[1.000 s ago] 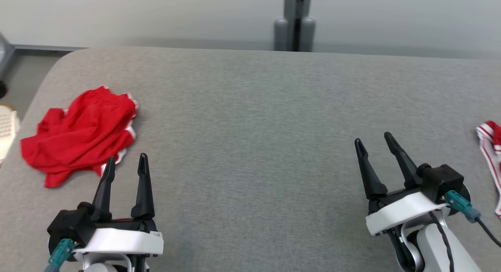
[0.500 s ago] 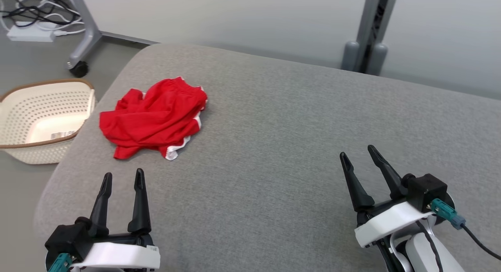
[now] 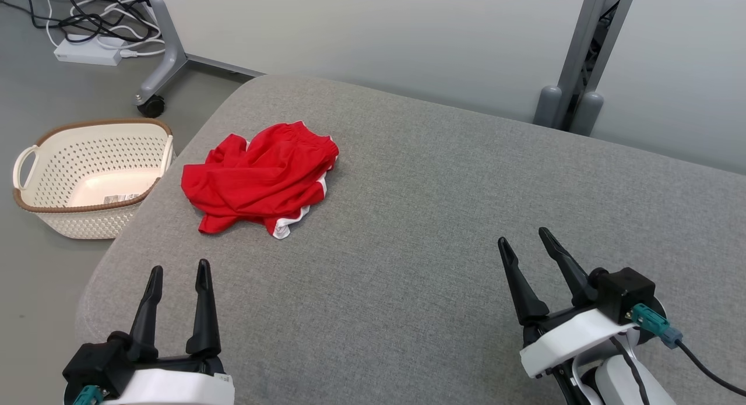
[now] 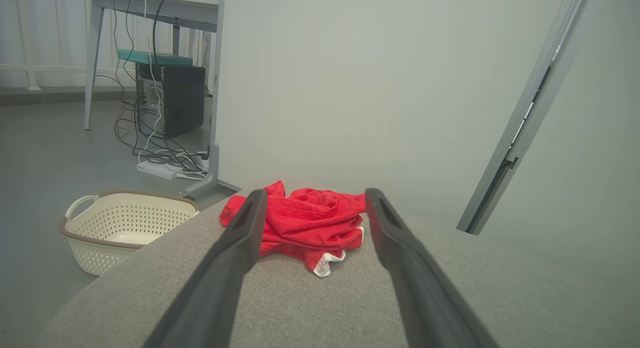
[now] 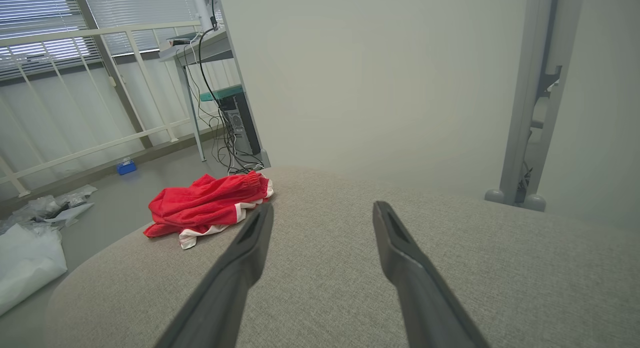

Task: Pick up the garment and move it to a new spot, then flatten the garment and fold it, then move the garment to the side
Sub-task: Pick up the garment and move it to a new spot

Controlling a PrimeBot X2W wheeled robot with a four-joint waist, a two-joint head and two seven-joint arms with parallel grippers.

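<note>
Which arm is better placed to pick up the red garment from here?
Probably the left. The red garment lies crumpled on the table's left side, straight ahead of the open left gripper. The right gripper, also open, would have to reach across the table.

You get soft, even indoor light, a faint shadow under the garment (image 3: 259,178), a sharp head view, and near fingers (image 4: 225,268) blurred in the wrist views.
</note>
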